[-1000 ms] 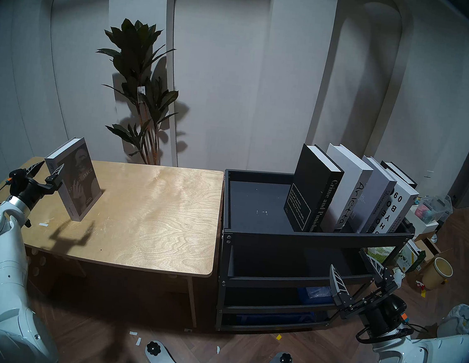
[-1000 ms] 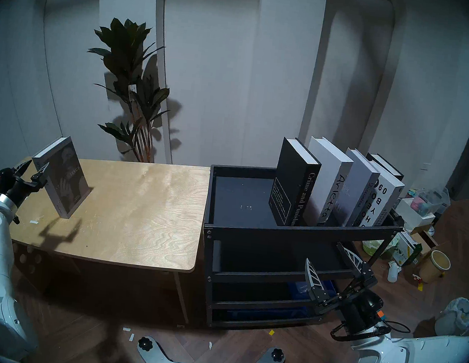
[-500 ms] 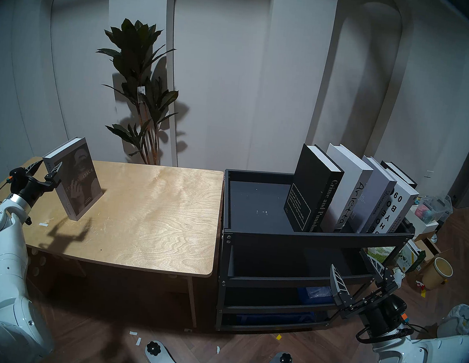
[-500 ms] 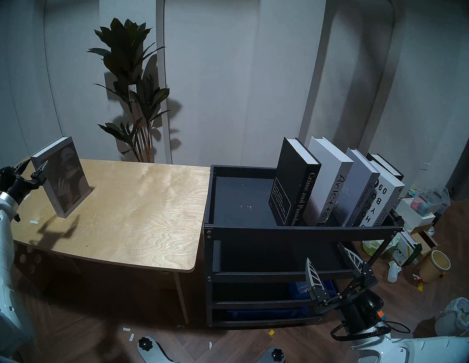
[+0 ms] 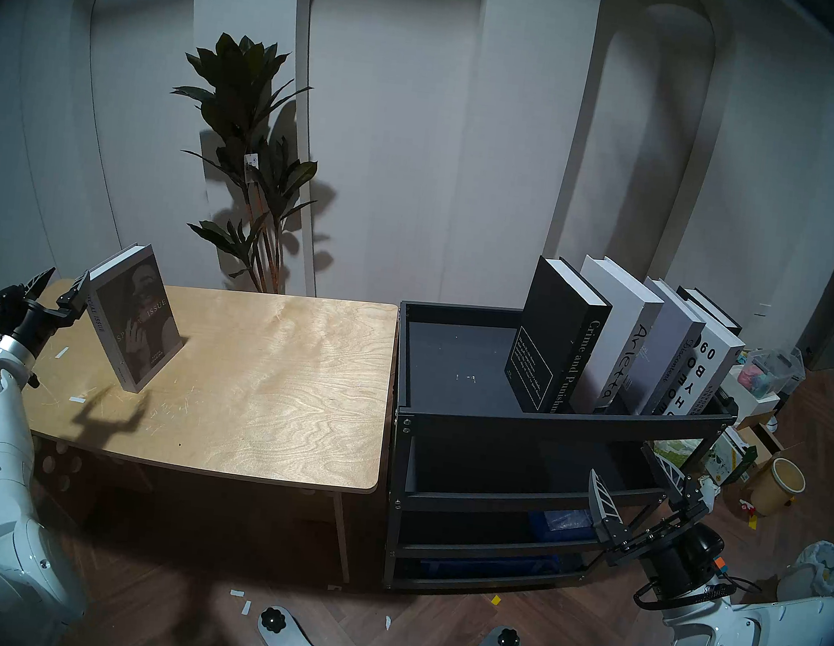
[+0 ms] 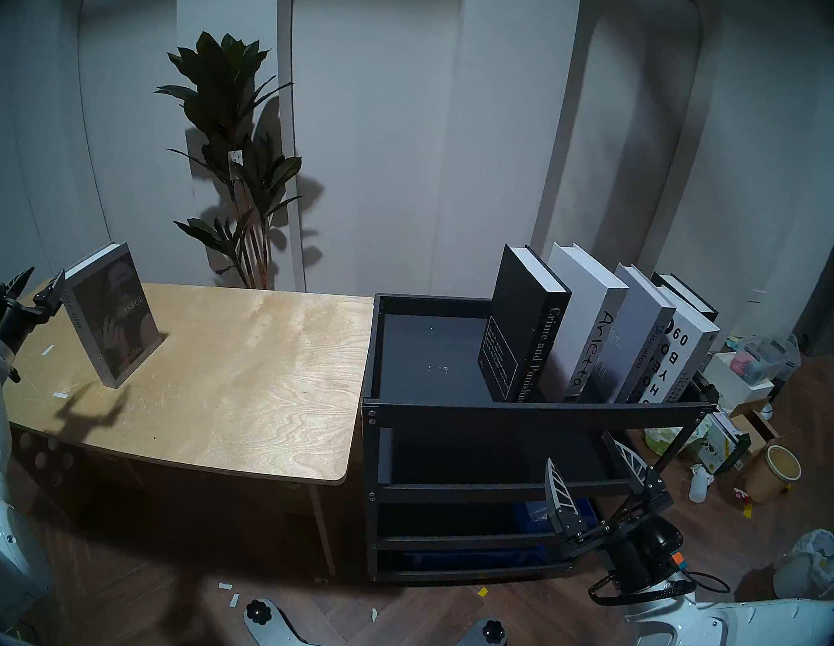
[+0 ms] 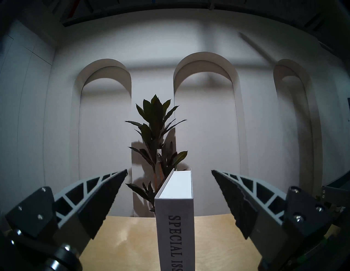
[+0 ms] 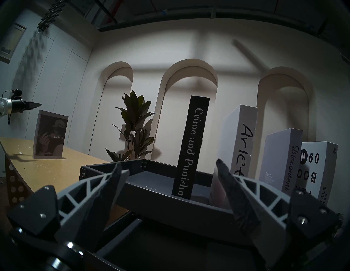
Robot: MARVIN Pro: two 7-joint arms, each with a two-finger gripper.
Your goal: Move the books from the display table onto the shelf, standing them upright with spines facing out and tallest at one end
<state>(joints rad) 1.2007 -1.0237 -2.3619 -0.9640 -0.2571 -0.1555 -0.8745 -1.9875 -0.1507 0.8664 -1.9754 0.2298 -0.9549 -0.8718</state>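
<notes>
on display table (image 5: 271, 376), special issue book (image 5: 135, 321) upright, left end effector (image 5: 59, 283) wide open beside spine, right end effector (image 5: 637, 479) wide, empty

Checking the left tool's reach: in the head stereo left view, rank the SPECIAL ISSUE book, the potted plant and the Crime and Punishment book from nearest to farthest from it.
1. SPECIAL ISSUE book, upright on the table beside the left tool.
2. Potted plant, behind the table.
3. Crime and Punishment book, on the shelf at the right.

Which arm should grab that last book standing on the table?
Left. Its open end effector faces the SPECIAL ISSUE book's spine, with one finger on each side. The right end effector is open too, but sits low in front of the shelf, far from the table.
</notes>
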